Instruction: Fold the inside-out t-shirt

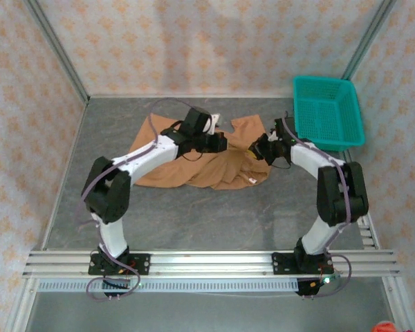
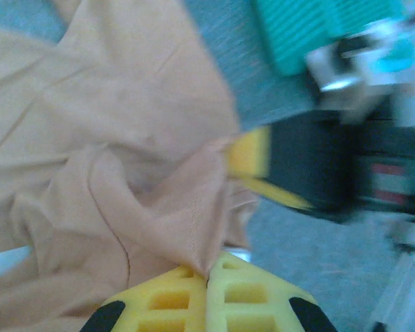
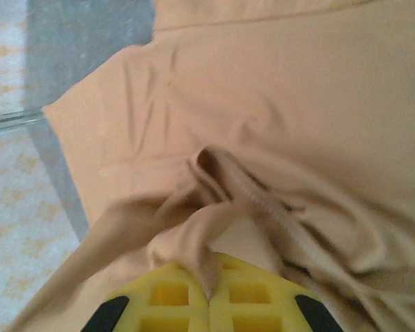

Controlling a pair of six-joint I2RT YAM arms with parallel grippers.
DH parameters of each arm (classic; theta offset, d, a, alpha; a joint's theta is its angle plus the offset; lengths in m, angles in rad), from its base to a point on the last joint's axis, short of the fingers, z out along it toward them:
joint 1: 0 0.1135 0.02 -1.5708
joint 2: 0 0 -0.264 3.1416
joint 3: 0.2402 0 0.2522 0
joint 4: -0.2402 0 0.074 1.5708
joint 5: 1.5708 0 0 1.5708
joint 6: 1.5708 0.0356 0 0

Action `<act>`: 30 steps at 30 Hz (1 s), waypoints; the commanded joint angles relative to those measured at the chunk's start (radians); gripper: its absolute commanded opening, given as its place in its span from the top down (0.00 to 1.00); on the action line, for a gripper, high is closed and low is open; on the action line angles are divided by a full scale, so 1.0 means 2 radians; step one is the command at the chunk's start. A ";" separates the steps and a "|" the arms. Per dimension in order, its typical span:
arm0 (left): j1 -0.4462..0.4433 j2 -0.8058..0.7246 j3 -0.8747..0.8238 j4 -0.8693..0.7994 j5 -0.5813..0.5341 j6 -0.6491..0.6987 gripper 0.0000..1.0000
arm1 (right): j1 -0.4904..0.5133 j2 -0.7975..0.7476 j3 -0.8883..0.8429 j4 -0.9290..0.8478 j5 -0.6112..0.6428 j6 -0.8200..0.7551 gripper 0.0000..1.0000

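The grey bench (image 1: 194,214) carries the tan t-shirt (image 1: 221,173), crumpled and bunched near the middle of its far edge; a teal basket (image 1: 328,111) sits in the far right corner, near the cloth; the left fingers (image 2: 166,301) are clamped together on a fold of the shirt; the right fingers (image 3: 256,301) likewise pinch a ridge of it

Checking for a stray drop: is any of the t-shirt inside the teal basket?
No, the t-shirt lies bunched on the table, left of the teal basket, which holds no cloth.
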 commanded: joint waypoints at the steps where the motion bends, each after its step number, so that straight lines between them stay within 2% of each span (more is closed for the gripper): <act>1: 0.011 -0.032 -0.032 0.052 0.053 -0.022 1.00 | 0.000 0.027 0.045 -0.019 0.026 -0.012 1.00; 6: 0.017 -0.033 -0.078 0.096 0.063 -0.042 1.00 | 0.004 0.029 0.071 -0.066 0.045 -0.029 0.98; 9: 0.016 -0.017 -0.089 0.108 0.068 -0.044 1.00 | 0.012 -0.006 0.062 -0.090 0.047 -0.044 0.67; 11: 0.016 -0.006 -0.097 0.116 0.066 -0.047 1.00 | 0.021 -0.035 0.049 -0.103 0.055 -0.053 0.60; 13: 0.015 0.005 -0.101 0.122 0.068 -0.050 1.00 | 0.030 -0.063 0.034 -0.112 0.064 -0.055 0.59; 15: 0.014 0.013 -0.104 0.126 0.068 -0.051 1.00 | 0.043 -0.087 0.021 -0.112 0.075 -0.054 0.63; 18: 0.013 0.017 -0.107 0.128 0.065 -0.053 1.00 | 0.065 -0.107 0.008 -0.090 0.076 -0.042 0.90; 19: 0.013 0.019 -0.108 0.129 0.065 -0.054 1.00 | 0.074 -0.108 0.005 -0.076 0.072 -0.037 0.96; 21: 0.013 0.020 -0.107 0.126 0.064 -0.055 1.00 | 0.089 -0.098 0.006 -0.061 0.068 -0.035 1.00; 27: 0.017 0.023 -0.107 0.111 0.056 -0.051 1.00 | 0.114 -0.034 0.018 -0.036 0.065 -0.042 1.00; 30: 0.023 0.023 -0.112 0.108 0.056 -0.050 1.00 | 0.117 -0.005 0.028 -0.039 0.086 -0.056 0.78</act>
